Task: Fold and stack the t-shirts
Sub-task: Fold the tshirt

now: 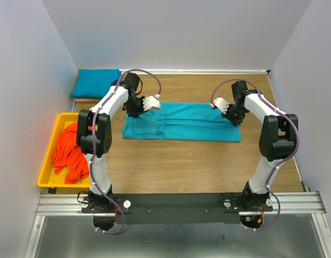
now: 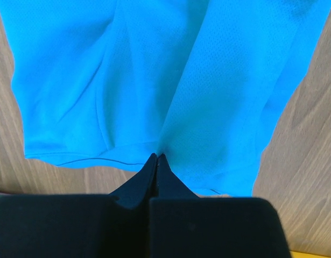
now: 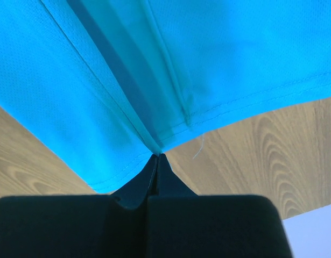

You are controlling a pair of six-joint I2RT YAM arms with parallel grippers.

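A teal-blue t-shirt (image 1: 181, 121) lies folded lengthwise into a long strip across the middle of the wooden table. My left gripper (image 1: 156, 103) is shut on a fold midway across the shirt's width, near its left end; the left wrist view shows the cloth (image 2: 154, 80) pinched at the fingertips (image 2: 157, 157). My right gripper (image 1: 215, 104) is shut on a fold midway across the shirt's width, near the right end; the right wrist view shows the hemmed cloth (image 3: 127, 70) pinched at the tips (image 3: 158, 157). Orange-red t-shirts (image 1: 69, 150) lie crumpled in the tray. A folded teal-blue t-shirt (image 1: 95, 83) lies at the far left corner.
A yellow plastic tray (image 1: 49, 161) sits at the table's left edge. White walls close in on the left, back and right. Bare wood (image 1: 181, 161) shows between the shirt and the arm bases.
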